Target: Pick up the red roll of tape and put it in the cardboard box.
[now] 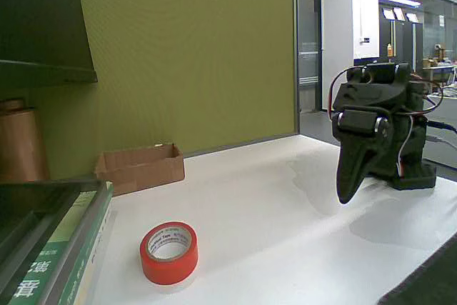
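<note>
So the red roll of tape (169,252) is lying flat on the white table (285,219) down near the front of the fixed view, hole facing up, white printed core showing; it's just beside the stack of green-and-white books (61,262) on the left but not touching as far as I can see. The cardboard box (141,166) sits further back against the green wall (193,48), open top, apart from the tape; nothing visible in it from this angle.

The arm is folded up over on the right, well apart from both; the gripper (350,192) points down at the table with its tip close to the surface; the fingers look pressed together with nothing between them, though it's dark plastic and I wouldn't swear to it.

My take on the step in hand, which is just the reach: lift the tip clear first so it doesn't drag on the table; spread the fingers before getting near the roll, not over it; come down from above with one finger in the hole and one outside the rim, since across the whole ring looks like a tight fit; keep away from the books side so the outer finger has room; squeeze the wall of the ring, then lift straight up before swinging toward the box.
</note>
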